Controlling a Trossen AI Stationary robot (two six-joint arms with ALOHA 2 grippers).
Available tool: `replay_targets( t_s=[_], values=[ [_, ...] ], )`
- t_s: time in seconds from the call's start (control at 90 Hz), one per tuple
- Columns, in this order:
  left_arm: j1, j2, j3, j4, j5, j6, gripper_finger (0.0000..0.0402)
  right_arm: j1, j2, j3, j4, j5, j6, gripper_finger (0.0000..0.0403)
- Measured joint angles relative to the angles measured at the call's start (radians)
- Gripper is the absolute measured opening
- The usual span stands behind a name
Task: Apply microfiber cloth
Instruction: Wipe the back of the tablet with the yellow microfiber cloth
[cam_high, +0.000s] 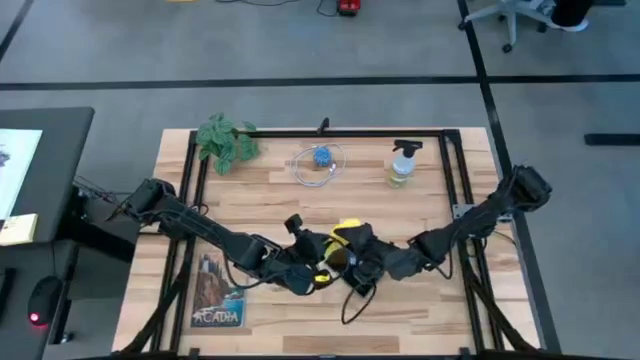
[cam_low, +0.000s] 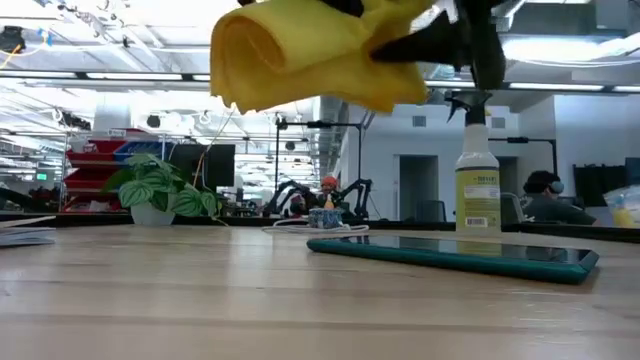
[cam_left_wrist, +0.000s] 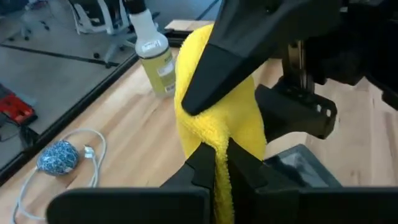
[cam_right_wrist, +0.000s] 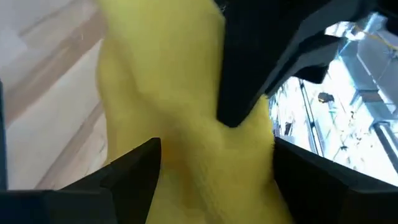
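Observation:
The bright yellow microfiber cloth (cam_low: 300, 50) hangs bunched well above the table, between both grippers at the table's middle (cam_high: 347, 235). My left gripper (cam_left_wrist: 222, 167) is shut on it. My right gripper (cam_right_wrist: 217, 168) meets it from the other side, fingers set wide with bunched cloth filling the gap. The dark tablet (cam_low: 450, 255) lies flat on the wood below the cloth; in the high view the arms mostly cover it. My left gripper pinches a thin hanging fold of the cloth (cam_left_wrist: 219, 143) between its two fingers. The cloth is lifted clear of the table and bulges into a thick roll beyond the fingertips. My right gripper has the bunched body of the cloth (cam_right_wrist: 180, 124) between its two wide-set fingers. One finger (cam_left_wrist: 230, 56) lies flat against the roll's side. The cloth is clear of the table; how many layers it has cannot be told.
A potted plant (cam_high: 227, 140) stands at the far left. A coiled white cable with a blue ball (cam_high: 320, 160) and a spray bottle (cam_high: 402, 165) are along the far side. A printed card (cam_high: 215, 295) lies near the front left. A black frame (cam_high: 455, 180) borders the table.

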Motion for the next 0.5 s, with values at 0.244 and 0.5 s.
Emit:
replay_targets(
  t_s=[0.244, 0.5],
  values=[
    [0.000, 0.000, 0.000, -0.002, 0.000, 0.000, 0.0000, -0.018, -0.002, 0.000, -0.030, -0.003, 0.100, 0.0182],
    [0.000, 0.000, 0.000, -0.017, -0.019, 0.001, 0.0042, -0.016, -0.002, 0.002, -0.150, -0.007, 0.330, 0.0038]
  ],
)
